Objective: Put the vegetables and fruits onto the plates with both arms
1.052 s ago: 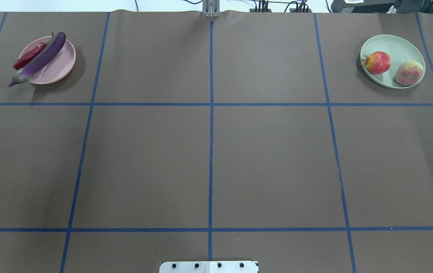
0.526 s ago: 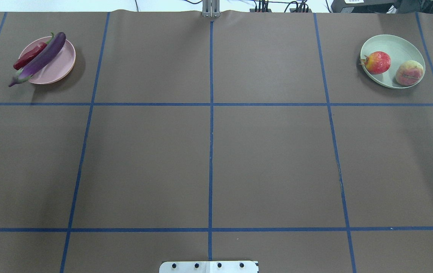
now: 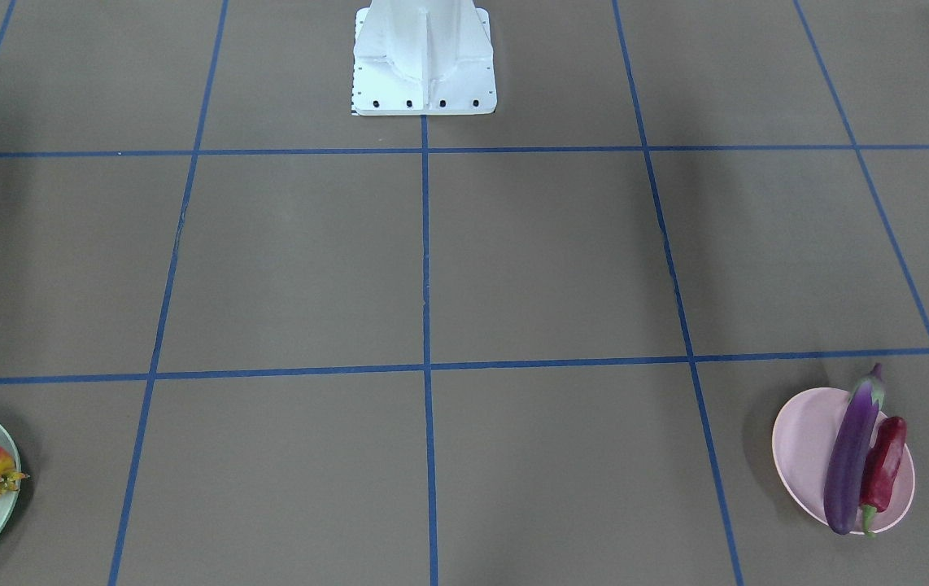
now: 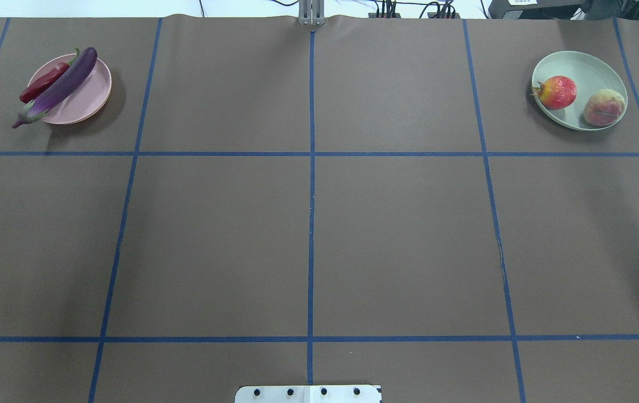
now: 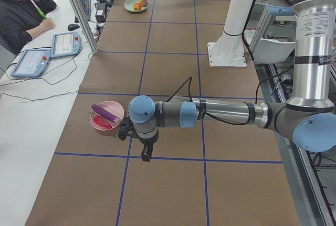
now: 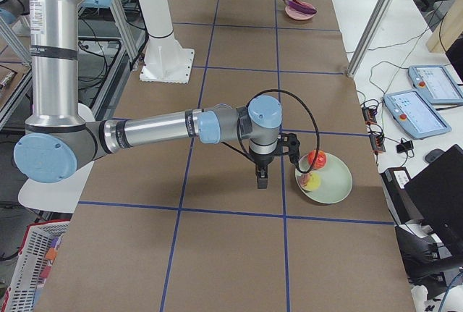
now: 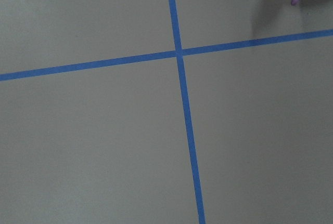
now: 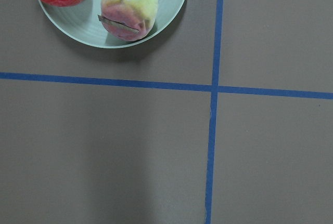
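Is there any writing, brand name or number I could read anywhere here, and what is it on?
No text here can be quoted.
Printed label on the left arm: too small to read.
Printed label on the right arm: too small to read.
Tablet screens: blurred, unreadable.
Black bands on the arms: small white lettering, unreadable.

No writing, number or brand can be read at this moment. A printed label [image 5: 321, 22] on the upright tube of the left arm [image 5: 220, 111], far back from the left gripper [image 5: 145, 157], is too small to make out. Across from that gripper, two pendants [image 5: 31, 62] on the white bench [image 5: 21, 131] show only blurred screen panels.
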You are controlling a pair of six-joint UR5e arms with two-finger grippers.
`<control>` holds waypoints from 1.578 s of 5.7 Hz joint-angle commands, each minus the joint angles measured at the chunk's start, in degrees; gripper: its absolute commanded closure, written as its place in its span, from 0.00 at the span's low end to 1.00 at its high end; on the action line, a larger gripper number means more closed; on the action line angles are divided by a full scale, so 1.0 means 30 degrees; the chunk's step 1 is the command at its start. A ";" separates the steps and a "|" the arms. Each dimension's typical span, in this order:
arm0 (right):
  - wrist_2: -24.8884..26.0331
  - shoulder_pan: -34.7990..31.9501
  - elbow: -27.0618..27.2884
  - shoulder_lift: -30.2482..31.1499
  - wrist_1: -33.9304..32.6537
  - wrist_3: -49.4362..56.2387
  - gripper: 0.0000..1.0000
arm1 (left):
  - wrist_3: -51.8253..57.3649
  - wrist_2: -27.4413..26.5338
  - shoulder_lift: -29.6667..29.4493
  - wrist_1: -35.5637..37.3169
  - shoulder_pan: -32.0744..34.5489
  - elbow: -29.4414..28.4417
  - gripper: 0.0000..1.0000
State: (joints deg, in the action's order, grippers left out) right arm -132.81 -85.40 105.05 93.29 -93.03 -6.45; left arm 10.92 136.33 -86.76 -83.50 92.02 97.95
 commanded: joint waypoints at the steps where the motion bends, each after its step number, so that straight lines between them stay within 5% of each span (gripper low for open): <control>1: 0.0001 0.0048 0.0051 -0.0013 -0.0016 -0.0018 0.00 | -0.0006 -0.0005 0.0150 0.0000 0.0001 0.0104 0.00; 9: -0.0204 0.0195 0.0109 -0.0160 0.0042 -0.0341 0.00 | -0.0006 -0.0035 0.0561 0.0000 0.0030 0.0455 0.00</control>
State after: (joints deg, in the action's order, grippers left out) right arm -133.42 -84.81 105.38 92.82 -92.98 -7.38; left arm 10.90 136.25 -85.11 -83.50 92.10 99.07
